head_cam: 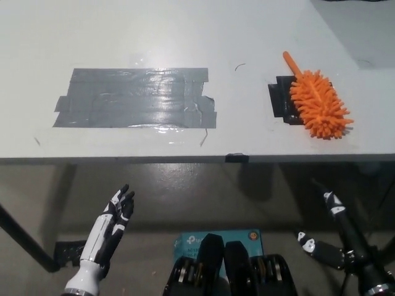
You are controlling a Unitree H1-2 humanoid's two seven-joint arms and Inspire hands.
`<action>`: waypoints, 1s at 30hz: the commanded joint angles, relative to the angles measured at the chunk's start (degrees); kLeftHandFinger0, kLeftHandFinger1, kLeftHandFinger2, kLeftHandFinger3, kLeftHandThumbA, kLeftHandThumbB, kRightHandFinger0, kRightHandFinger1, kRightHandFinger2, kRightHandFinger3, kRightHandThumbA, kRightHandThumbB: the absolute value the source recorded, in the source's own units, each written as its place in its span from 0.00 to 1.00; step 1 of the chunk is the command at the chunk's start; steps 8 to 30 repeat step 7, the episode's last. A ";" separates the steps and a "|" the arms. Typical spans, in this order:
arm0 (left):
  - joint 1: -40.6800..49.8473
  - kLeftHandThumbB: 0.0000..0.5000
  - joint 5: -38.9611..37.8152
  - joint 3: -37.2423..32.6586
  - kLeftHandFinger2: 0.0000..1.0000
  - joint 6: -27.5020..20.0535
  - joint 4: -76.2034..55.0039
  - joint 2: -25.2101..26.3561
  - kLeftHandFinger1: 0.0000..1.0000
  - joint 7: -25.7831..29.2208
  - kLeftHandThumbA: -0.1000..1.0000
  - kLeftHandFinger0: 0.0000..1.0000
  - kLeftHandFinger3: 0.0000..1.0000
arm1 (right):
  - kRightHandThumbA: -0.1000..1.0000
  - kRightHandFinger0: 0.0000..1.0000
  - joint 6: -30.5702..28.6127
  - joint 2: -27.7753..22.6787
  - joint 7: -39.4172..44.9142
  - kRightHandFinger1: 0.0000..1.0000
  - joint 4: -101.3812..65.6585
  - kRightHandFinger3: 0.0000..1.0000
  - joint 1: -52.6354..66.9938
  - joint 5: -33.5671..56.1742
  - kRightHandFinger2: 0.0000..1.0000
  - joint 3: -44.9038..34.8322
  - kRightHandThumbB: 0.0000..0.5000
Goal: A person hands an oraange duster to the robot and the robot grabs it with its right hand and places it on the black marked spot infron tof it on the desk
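White desk (185,37): orange duster (318,102) lies on black marked spot (281,102), likely light, soft-bristled; grasp by stiff handle. Right hand (336,240) and left hand (111,225) low, fingers apart, empty.

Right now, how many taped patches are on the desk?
2: a large grey tape patch on the left of the desk, and a small black marked spot at right, partly under the orange duster.

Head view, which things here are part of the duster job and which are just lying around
Part of the job:
- orange duster, lying on the black marked spot
- right hand, open, low beneath the desk edge

Just there:
- grey tape patch on the desk
- left hand, open, resting low at the left
- blue box on the floor
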 commanded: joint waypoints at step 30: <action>-0.91 0.33 0.21 0.32 1.00 -2.73 -0.81 0.39 1.00 1.40 0.89 1.00 1.00 | 0.62 1.00 -5.56 -0.25 -0.24 1.00 2.48 1.00 -2.85 3.46 1.00 -0.44 0.34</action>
